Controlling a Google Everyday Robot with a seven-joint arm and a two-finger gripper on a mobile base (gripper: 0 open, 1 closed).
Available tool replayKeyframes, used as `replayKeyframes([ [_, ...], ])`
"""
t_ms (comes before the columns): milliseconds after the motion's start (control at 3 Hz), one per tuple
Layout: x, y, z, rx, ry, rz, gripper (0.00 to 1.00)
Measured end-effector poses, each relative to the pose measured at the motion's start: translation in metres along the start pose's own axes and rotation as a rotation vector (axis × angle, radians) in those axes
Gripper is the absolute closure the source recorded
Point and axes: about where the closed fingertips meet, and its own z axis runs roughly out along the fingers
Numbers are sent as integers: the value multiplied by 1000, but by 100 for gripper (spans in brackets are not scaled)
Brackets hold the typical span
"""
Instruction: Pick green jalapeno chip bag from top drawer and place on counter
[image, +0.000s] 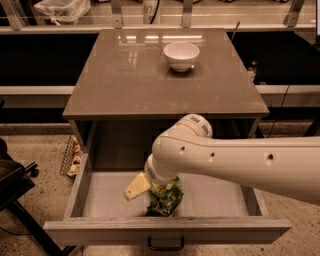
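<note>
The green jalapeno chip bag sits in the open top drawer, near the middle of its front wall, and looks bunched and partly upright. My gripper is down inside the drawer, right at the bag's left upper edge; its pale yellowish tip shows just left of the bag. My white arm reaches in from the right and hides the top of the bag. The counter is the glossy grey-brown top above the drawer.
A white bowl stands on the counter at the back, right of centre. The drawer's dark loop handle is at the bottom. A dark chair stands on the floor at left, with a wire rack beside the cabinet.
</note>
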Motion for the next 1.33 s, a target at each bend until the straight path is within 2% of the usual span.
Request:
replayKeyframes([
  [333,8,14,36,-4,31,4,25],
  [667,13,23,54,2,50,-2,48],
  [1333,12,23,53,6,47,-3,95],
])
